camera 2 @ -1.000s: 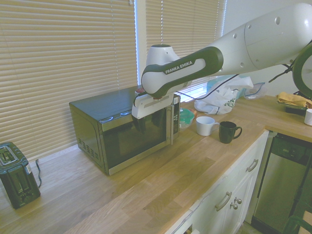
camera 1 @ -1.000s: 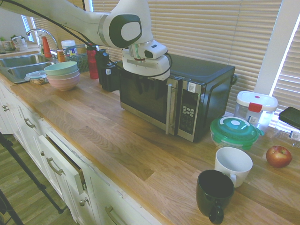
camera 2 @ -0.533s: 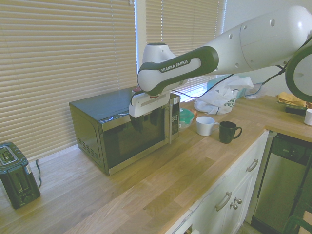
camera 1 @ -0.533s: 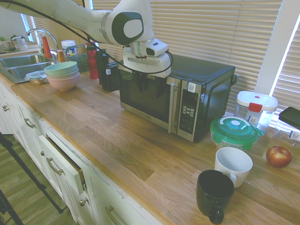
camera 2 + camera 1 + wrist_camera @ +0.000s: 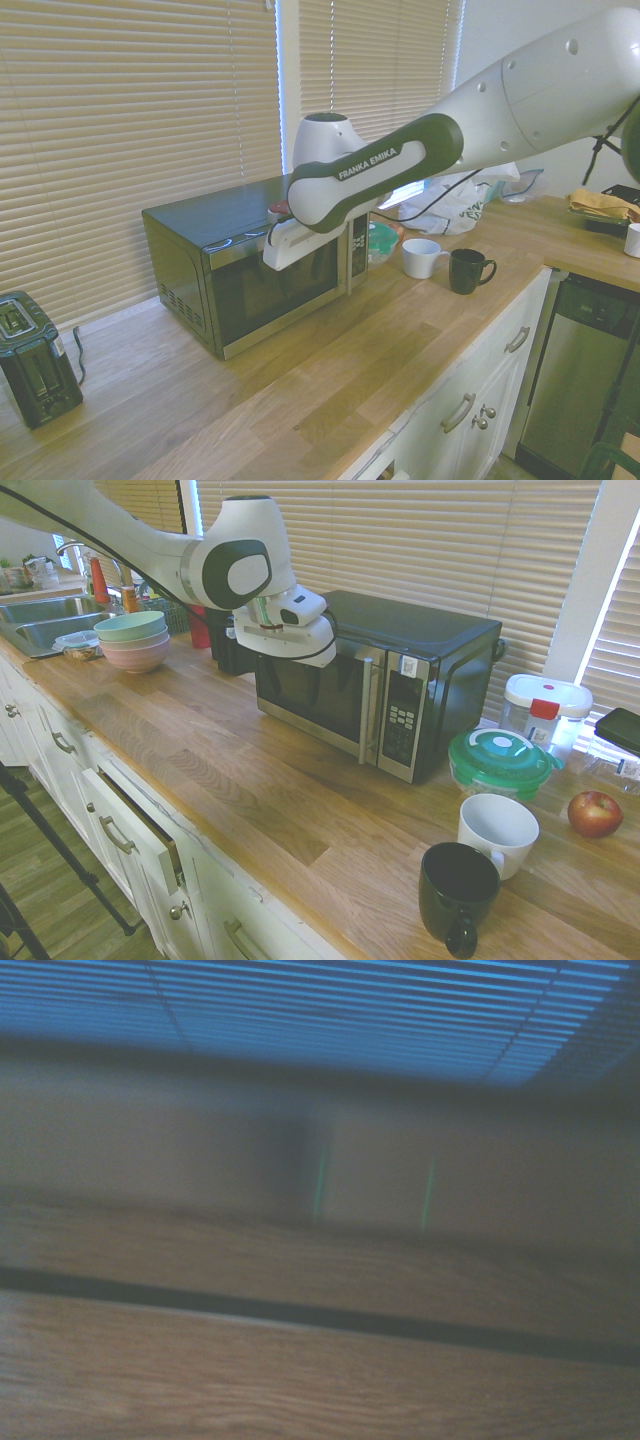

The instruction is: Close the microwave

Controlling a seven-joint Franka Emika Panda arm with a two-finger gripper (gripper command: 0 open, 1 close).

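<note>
Hovers with the claw (image 5: 293, 692) released, with nothing gripped between its dark, parted fingers, just in front of the glass door of the microwave (image 5: 425, 627). Cannot tell from these angles whether touching the glass. Comes in over the worktop (image 5: 235, 770) with the white arm (image 5: 185, 555), held at about the height of the upper part of the door, between the bowl side and the vertical silver handle (image 5: 366, 712). Shows the microwave standing at the back of the worktop, beside the window blinds (image 5: 430, 540), with its door looking flush against the body and its button panel (image 5: 403, 720) just beyond the handle. Leaves a broad strip of wood between the steel lower edge of the microwave and the front edge of the worktop, with room for moving along the door. Narrows at the panel end, near the green-lidded bowl (image 5: 500, 762), the white mug (image 5: 497, 833) and the apple (image 5: 595, 814). Has the black mug (image 5: 457, 893) nearer the front edge, beside the white one. Has the stacked bowls (image 5: 133, 643) well apart from the handle, towards the sink (image 5: 50, 623), and the toaster (image 5: 38, 360) off past the vented side. Juts out below the front edge with a partly open drawer (image 5: 140, 835). Gives only blurred wood grain, a dark band and blind slats in the wrist view.
</note>
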